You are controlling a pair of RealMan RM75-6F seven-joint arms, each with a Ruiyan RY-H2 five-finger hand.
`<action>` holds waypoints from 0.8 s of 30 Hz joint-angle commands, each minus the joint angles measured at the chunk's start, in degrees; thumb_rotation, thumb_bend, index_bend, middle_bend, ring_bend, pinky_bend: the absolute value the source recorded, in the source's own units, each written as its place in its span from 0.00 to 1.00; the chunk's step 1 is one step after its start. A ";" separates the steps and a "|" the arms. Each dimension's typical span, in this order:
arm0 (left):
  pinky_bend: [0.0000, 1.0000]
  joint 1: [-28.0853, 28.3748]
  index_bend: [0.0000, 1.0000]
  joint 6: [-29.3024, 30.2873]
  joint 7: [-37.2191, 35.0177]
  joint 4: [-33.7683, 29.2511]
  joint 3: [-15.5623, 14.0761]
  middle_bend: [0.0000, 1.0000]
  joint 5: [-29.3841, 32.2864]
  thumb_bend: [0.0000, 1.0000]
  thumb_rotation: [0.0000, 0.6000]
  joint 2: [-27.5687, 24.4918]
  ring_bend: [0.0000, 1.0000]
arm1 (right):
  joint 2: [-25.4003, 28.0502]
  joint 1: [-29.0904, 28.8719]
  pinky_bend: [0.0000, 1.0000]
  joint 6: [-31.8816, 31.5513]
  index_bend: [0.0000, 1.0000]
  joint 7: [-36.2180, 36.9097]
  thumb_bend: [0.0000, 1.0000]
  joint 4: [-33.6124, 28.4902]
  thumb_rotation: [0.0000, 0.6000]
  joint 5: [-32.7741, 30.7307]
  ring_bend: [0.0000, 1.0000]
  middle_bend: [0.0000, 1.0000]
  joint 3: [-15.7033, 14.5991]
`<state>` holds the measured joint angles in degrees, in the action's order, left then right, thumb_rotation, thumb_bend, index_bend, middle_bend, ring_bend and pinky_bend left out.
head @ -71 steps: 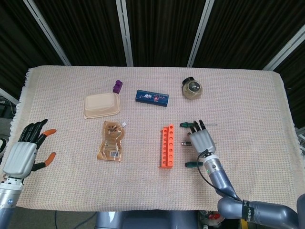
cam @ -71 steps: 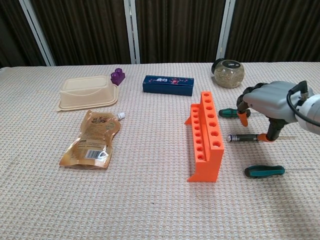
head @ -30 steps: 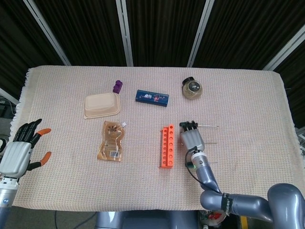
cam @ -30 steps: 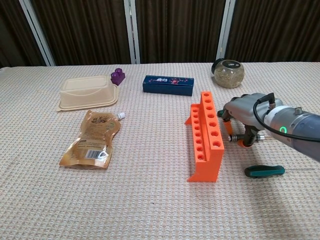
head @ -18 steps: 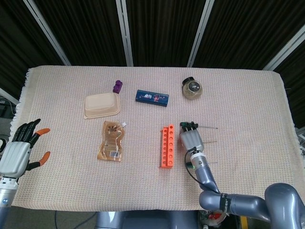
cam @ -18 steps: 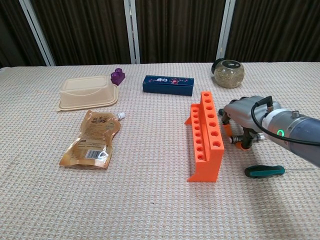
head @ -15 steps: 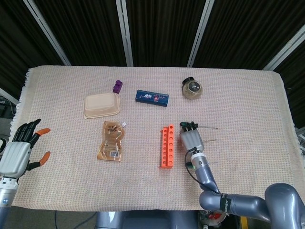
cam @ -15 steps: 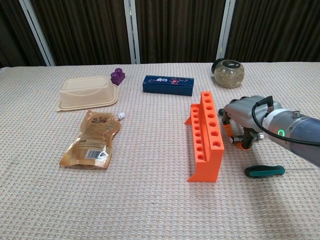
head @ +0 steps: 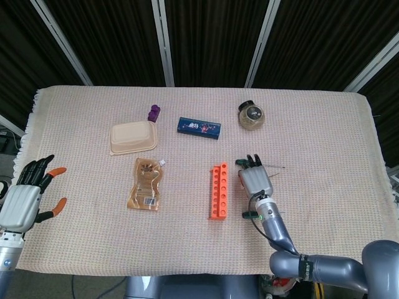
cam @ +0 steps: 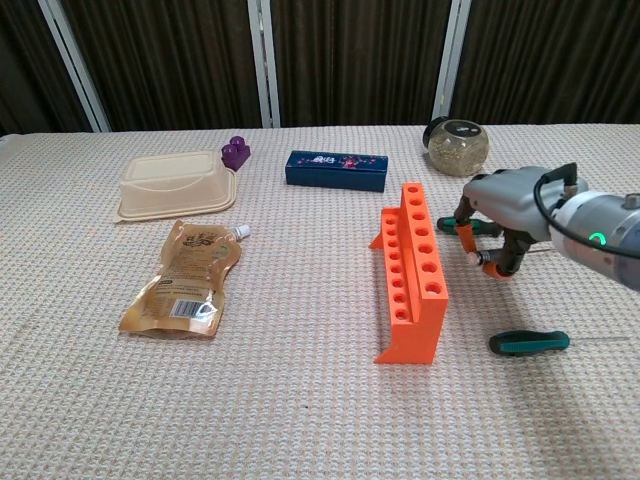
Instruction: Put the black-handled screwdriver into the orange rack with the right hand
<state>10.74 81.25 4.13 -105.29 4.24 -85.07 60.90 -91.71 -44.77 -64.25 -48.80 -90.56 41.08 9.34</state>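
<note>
Black-handled screwdriver (cam: 478, 260) crosswise — butt toward orange rack (cam: 411, 272).

Each robot hand (cam: 505, 212) (head: 25, 198) is pale grey with dark fingers (head: 38, 169), orange tips, the right one seemingly with a black wrist cable.

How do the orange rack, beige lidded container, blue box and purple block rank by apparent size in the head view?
Largest to smallest in the head view:
1. beige lidded container
2. orange rack and blue box: too alike in area to rank; the rack is slightly longer.
3. purple block, clearly smallest.
</note>
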 commanded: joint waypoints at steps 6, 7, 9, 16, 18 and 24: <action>0.00 0.03 0.22 -0.06 0.68 -0.89 -0.34 0.00 -0.49 0.33 1.00 -0.27 0.00 | 17.54 4.29 0.00 8.05 0.67 19.26 0.33 -17.55 1.00 5.34 0.00 0.25 4.62; 0.00 0.03 0.22 -0.07 0.75 -0.96 -0.40 0.00 -0.60 0.33 1.00 -0.29 0.00 | 19.24 4.74 0.00 9.19 0.67 21.62 0.33 -18.67 1.00 5.78 0.00 0.25 5.14; 0.00 0.05 0.22 -0.19 0.84 -1.07 -0.56 0.00 -0.73 0.33 1.00 -0.32 0.00 | 22.52 5.80 0.00 11.65 0.67 27.20 0.33 -20.73 1.00 6.74 0.00 0.25 6.50; 0.00 0.11 0.22 -0.78 1.26 -1.53 -1.18 0.00 -1.08 0.33 1.00 -0.33 0.00 | 30.37 9.76 0.00 22.43 0.67 50.92 0.35 -22.79 1.00 11.79 0.00 0.25 11.71; 0.00 0.10 0.22 -0.86 1.38 -1.60 -1.27 0.00 -1.07 0.33 1.00 -0.30 0.00 | 31.17 10.77 0.00 24.68 0.67 56.78 0.35 -22.80 1.00 13.25 0.00 0.25 13.03; 0.00 0.16 0.22 -1.31 2.21 -2.17 -1.58 0.00 -0.96 0.33 1.00 -0.48 0.00 | 33.09 13.32 0.00 31.47 0.67 73.07 0.36 -22.28 1.00 20.42 0.00 0.25 16.89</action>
<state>10.91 79.94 6.31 -107.42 2.68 -86.00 60.43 -62.16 -34.78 -40.26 11.08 -112.26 54.54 21.64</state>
